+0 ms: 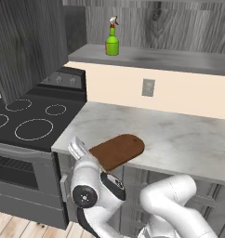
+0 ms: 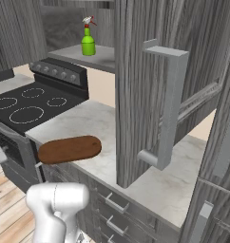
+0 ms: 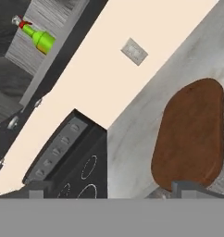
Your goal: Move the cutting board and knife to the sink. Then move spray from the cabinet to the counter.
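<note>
While the pincer [image 3: 109, 190] is standing wide open and gripping nothing, it is hovering low at the desk's [image 1: 179, 135] front edge. Just ahead and to one side in the hand view, the cutting board [image 3: 190, 134] is lying flat, its long axis running away from the fingertips. Farther off, the spray [image 1: 112, 42] is standing upright on the cabinet shelf [image 1: 156, 58].

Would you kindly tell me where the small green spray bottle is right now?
The small green spray bottle stands upright on the light grey cabinet shelf, near its left end, above the black stovetop's back corner.
</note>
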